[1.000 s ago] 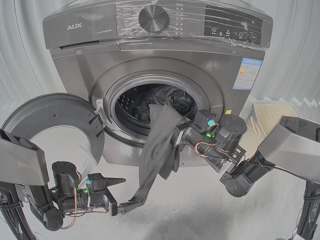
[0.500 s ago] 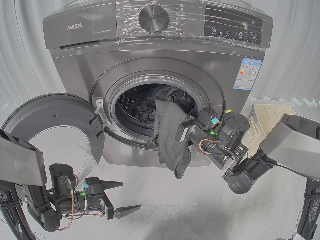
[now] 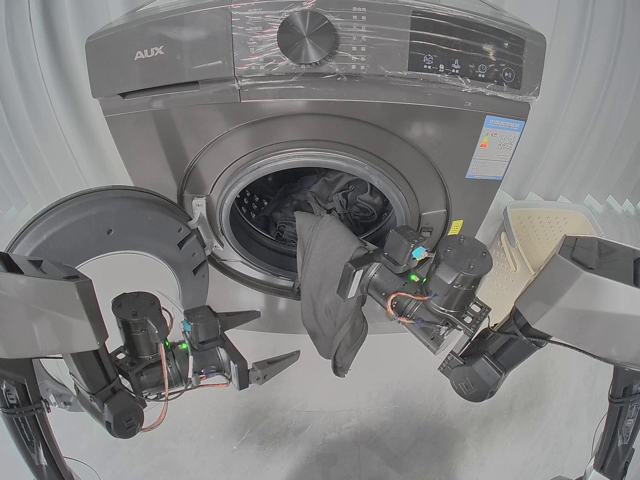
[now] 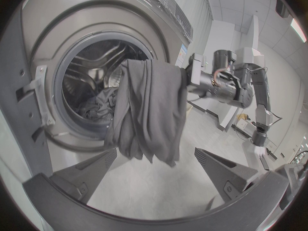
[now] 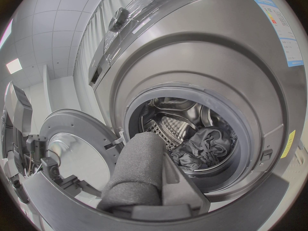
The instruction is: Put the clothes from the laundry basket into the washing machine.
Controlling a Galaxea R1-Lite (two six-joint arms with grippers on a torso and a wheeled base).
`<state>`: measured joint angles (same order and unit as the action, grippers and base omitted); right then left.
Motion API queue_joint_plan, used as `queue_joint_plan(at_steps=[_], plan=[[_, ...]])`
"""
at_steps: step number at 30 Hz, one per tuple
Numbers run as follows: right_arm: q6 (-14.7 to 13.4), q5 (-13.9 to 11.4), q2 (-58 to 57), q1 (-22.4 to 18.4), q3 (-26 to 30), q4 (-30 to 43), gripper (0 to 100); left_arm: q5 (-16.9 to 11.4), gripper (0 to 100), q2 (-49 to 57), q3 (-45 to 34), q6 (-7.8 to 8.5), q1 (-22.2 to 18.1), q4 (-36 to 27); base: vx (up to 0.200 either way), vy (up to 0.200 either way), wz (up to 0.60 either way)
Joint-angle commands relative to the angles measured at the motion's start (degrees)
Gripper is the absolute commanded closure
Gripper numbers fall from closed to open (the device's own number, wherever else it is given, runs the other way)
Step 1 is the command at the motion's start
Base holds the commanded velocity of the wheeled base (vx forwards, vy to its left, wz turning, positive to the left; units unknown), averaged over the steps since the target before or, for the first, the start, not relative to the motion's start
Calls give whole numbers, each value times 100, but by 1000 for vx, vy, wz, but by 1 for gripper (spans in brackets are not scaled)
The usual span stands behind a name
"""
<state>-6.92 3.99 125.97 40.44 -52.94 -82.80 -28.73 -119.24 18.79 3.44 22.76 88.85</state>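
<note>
A grey garment (image 3: 327,288) hangs in front of the washing machine (image 3: 200,141) opening, its upper end just outside the drum. My right gripper (image 3: 345,271) is shut on the garment's right side, in front of the opening. In the right wrist view the garment (image 5: 138,167) is bunched between the fingers (image 5: 179,186). Dark clothes (image 3: 347,198) lie in the drum (image 5: 179,122). My left gripper (image 3: 265,343) is open and holds nothing, low and to the left of the garment's hanging end (image 4: 150,106).
The round door (image 3: 100,235) stands swung open at the left, close to my left arm. A cream laundry basket (image 3: 540,235) sits at the right, behind my right arm. Bare grey floor (image 3: 333,421) lies in front of the machine.
My left gripper rose toward the machine. The garment's tail now hangs free. My right gripper moved slightly left with the garment.
</note>
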Motion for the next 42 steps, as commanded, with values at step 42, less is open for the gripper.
queue_joint_plan(at_steps=[42], plan=[[-99, 138, -661, 1045, 1278, -105, 100, 676, 0, -1207, 1804, -194, 440, 1, 0, 0, 0]])
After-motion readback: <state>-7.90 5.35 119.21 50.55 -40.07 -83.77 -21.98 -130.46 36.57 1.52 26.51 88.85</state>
